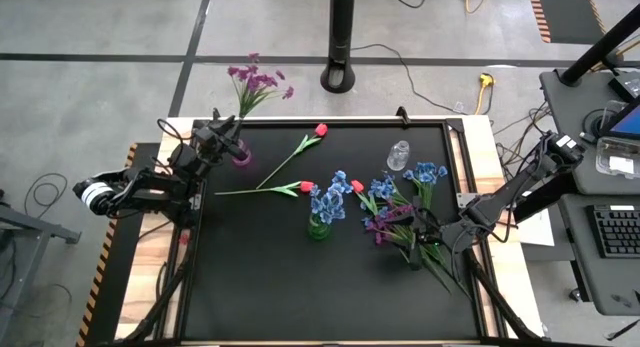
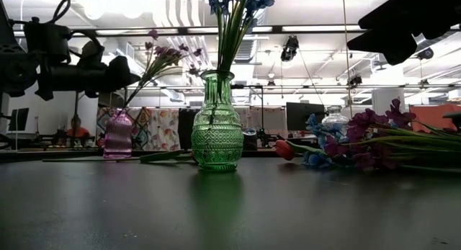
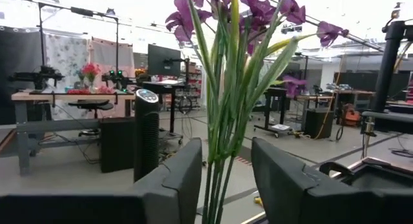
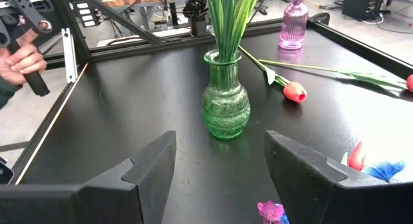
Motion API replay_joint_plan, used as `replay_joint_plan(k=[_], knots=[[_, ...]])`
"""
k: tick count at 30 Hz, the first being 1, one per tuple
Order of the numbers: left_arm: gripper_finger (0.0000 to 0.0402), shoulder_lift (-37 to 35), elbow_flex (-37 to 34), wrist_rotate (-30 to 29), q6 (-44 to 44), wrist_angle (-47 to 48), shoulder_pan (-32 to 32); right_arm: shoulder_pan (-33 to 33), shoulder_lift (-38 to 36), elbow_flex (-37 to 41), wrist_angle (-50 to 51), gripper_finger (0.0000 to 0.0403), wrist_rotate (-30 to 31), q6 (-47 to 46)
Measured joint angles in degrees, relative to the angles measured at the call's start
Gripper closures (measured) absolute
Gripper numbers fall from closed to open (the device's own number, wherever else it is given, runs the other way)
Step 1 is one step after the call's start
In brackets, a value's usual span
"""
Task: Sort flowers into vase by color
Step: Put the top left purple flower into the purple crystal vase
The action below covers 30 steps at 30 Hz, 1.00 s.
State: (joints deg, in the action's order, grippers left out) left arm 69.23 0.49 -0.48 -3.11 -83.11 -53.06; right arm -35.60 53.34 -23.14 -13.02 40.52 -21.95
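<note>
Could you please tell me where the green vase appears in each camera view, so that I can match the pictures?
High view: green vase, table centre, under blue flowers.
Low view: middle, blue stems rising from it.
Left wrist view: not in it.
Right wrist view: centre.
Shared landmark: the pink vase.

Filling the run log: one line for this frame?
left hand: open around purple flowers in pink vase | right hand: open over flower pile | green vase: blue flowers
</note>
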Motion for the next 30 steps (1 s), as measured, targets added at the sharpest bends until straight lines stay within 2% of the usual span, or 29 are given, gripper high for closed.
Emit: replay_joint_plan(k=[4, 8, 15, 18, 25, 30], knots=[[0.0248, 0.0, 0.0, 0.2, -0.4, 0.5, 0.1, 0.0, 0.0, 0.0, 0.0, 0.0177, 0.0, -0.1], [0.0213, 0.0, 0.0, 3.3, 0.0, 0.7, 0.1, 0.0, 0.0, 0.0, 0.0, 0.0177, 0.0, -0.6], [0.0164, 0.0, 0.9, 2.7, 2.7, 1.2, 0.2, 0.0, 0.0, 0.0, 0.0, 0.0177, 0.0, -1.0], [0.0157, 0.0, 2.8, 2.7, 4.0, 2.9, 0.2, 0.0, 0.0, 0.0, 0.0, 0.0177, 0.0, -1.0], [0.0157, 0.1, 8.5, 2.7, 5.7, 15.3, 0.1, 0.0, 0.0, 0.0, 0.1, 0.0177, 0.0, -1.0], [0.0162, 0.0, 9.2, 2.6, 5.8, 15.2, 0.1, 0.0, 0.0, 0.0, 0.3, 0.0177, 0.0, -0.9]])
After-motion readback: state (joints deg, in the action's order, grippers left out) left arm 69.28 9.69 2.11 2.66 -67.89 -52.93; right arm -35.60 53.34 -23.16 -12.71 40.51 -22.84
